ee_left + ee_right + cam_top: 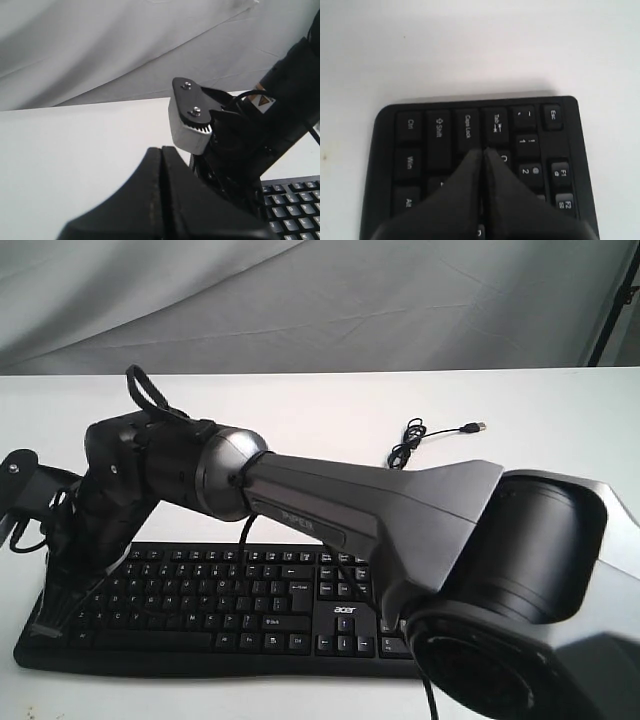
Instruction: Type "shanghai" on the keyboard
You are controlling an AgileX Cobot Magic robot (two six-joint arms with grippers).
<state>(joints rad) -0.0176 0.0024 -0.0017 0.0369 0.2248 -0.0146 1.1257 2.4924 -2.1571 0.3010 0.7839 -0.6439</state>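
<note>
Keyboard point(440, 132) Caps Lock end just beneath pressed-together right jaws.

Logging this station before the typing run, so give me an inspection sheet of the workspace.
Surface: white table, plain.
Job's things: black keyboard, lying flat near the front edge.
Clutter: nothing seen.
End effectors: right end effector shut, tips over the Caps Lock and Tab keys; left end effector shut, aimed past the keyboard's end.
Cables: USB cable coiled behind the keyboard, its plug loose on the table.
Surroundings: grey cloth backdrop.
</note>
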